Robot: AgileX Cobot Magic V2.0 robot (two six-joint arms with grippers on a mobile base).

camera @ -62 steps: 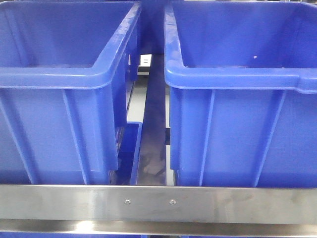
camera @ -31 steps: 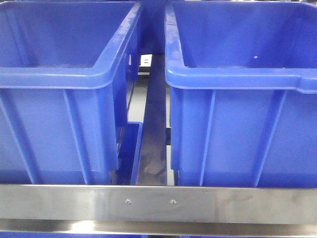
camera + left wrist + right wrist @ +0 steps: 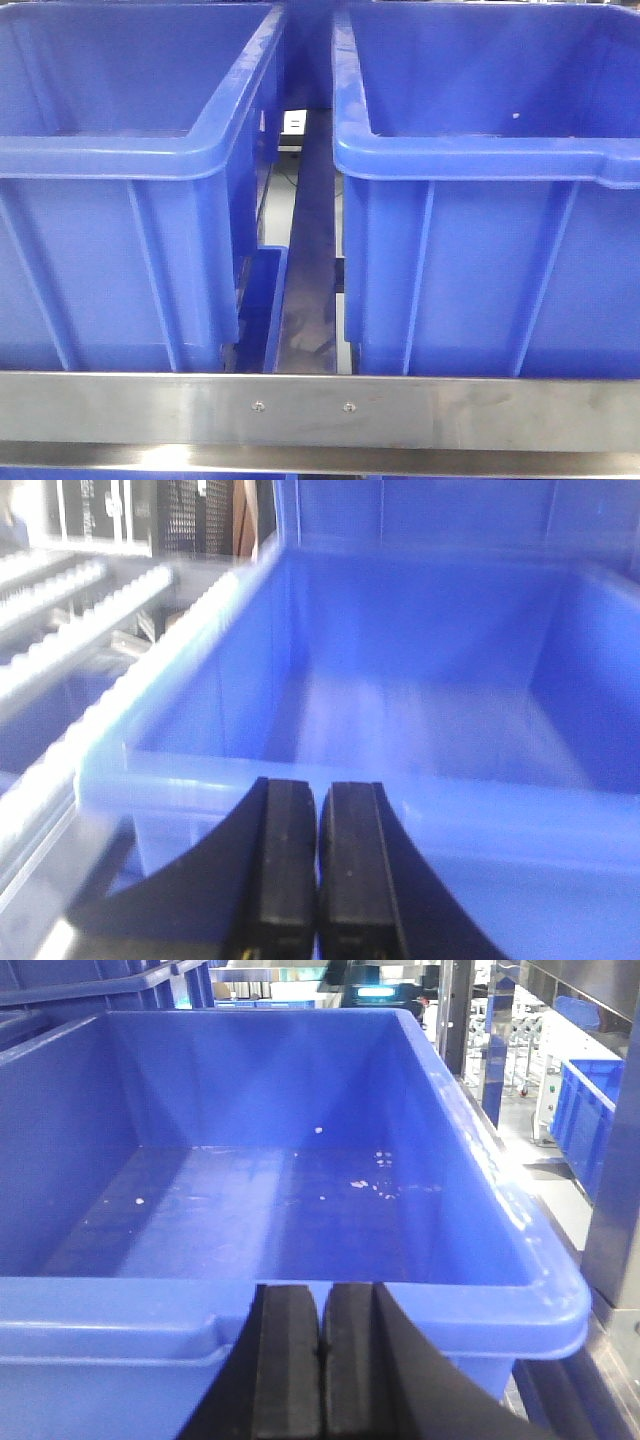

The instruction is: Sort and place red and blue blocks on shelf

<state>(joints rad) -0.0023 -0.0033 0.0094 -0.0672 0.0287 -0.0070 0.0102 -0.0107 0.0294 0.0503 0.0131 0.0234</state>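
Observation:
The red and blue blocks are out of view in every frame. The shelf shows as a grey steel front rail (image 3: pixel 320 412) with two small screws, running across the bottom of the front view. My left gripper (image 3: pixel 318 792) is shut with nothing between its black fingers, in front of the near rim of a large blue bin (image 3: pixel 420 720). My right gripper (image 3: pixel 321 1295) is also shut and empty, just before the near rim of another blue bin (image 3: pixel 300 1200). Neither gripper appears in the front view.
Two large blue plastic bins (image 3: pixel 130 190) (image 3: pixel 490 200) stand side by side on the shelf with a narrow gap (image 3: pixel 305 270) between them. The right bin's floor holds only small white specks (image 3: pixel 370 1185). A steel upright (image 3: pixel 615 1200) rises at the right.

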